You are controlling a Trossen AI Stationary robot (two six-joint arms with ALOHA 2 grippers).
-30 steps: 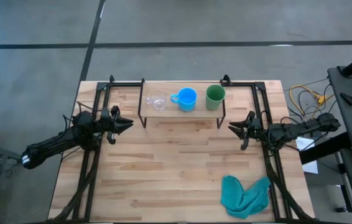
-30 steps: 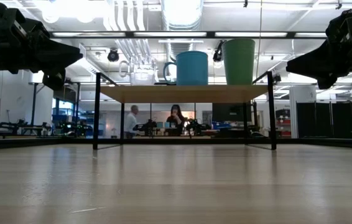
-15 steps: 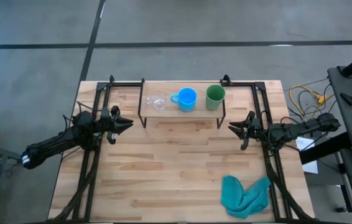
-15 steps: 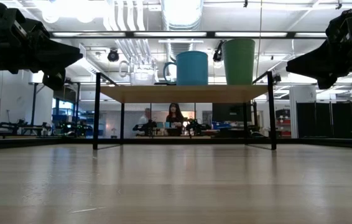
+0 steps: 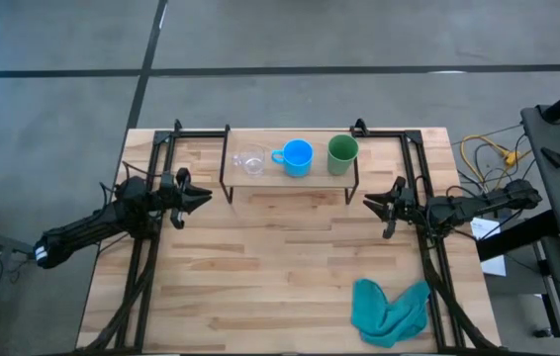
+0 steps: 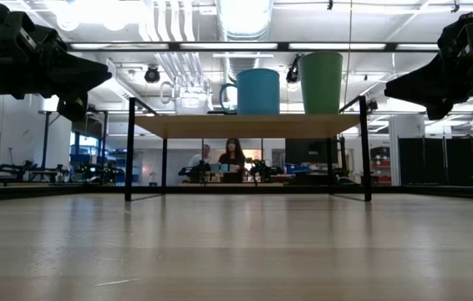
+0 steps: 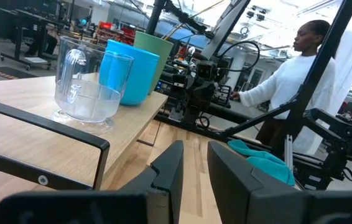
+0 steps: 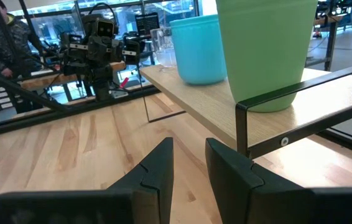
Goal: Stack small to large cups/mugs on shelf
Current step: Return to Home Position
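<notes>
Now the left claw (image 5: pixel 199 198) and right claw (image 5: pixel 371 205) hover empty, fingers slightly parted, flanking the shelf (image 5: pixel 270 176). On it stand 3 vessels: glass cup (image 5: pixel 250 160) nearest the left claw, blue mug (image 5: pixel 298 156), green cup (image 5: pixel 342 152). A teal cloth (image 5: pixel 389 309) lies on the bench (image 5: pixel 280 267), well apart from the right claw.

The glass cup (image 5: pixel 250 161) is clear, the mug (image 5: pixel 297 157) bright blue, the larger cup (image 5: pixel 341 154) green — the cloth (image 5: pixel 389 311) teal.

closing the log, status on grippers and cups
Left gripper, right gripper open, empty, flanking wooden wire-legged shelf. Small clear glass cup, blue mug, larger green cup in a row on it. Teal cloth well clear.
</notes>
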